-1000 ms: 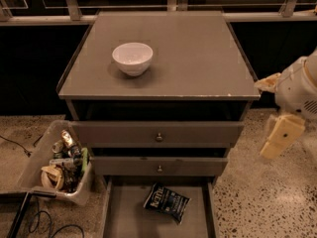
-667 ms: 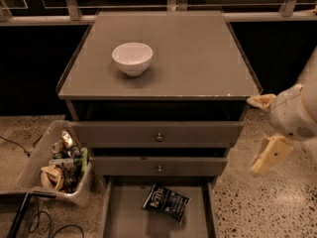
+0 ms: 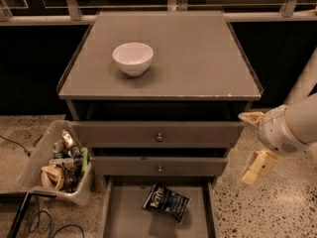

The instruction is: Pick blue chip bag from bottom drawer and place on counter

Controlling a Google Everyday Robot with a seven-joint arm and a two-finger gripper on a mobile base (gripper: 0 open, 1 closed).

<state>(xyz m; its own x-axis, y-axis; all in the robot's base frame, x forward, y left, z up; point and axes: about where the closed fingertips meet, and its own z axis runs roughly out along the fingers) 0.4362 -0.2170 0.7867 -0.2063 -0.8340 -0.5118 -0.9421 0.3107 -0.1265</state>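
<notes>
The blue chip bag (image 3: 166, 202) lies flat on the grey floor of the pulled-out bottom drawer (image 3: 128, 218), near its middle, with white lettering facing up. The counter (image 3: 198, 58) is the grey cabinet top above it. My gripper (image 3: 253, 143) hangs at the cabinet's right side, level with the two upper drawers, up and to the right of the bag. Its two pale fingers (image 3: 258, 166) are spread wide apart and hold nothing.
A white bowl (image 3: 132, 58) stands on the counter's left half. Two drawers with small round knobs (image 3: 159, 137) stick out slightly above the bottom drawer. A clear plastic bin (image 3: 58, 163) of cans and wrappers sits on the floor at the left, with cables in front of it.
My gripper has moved left and down, from out beside the counter's right edge to close against the cabinet's right side. The bag and bowl have not moved.
</notes>
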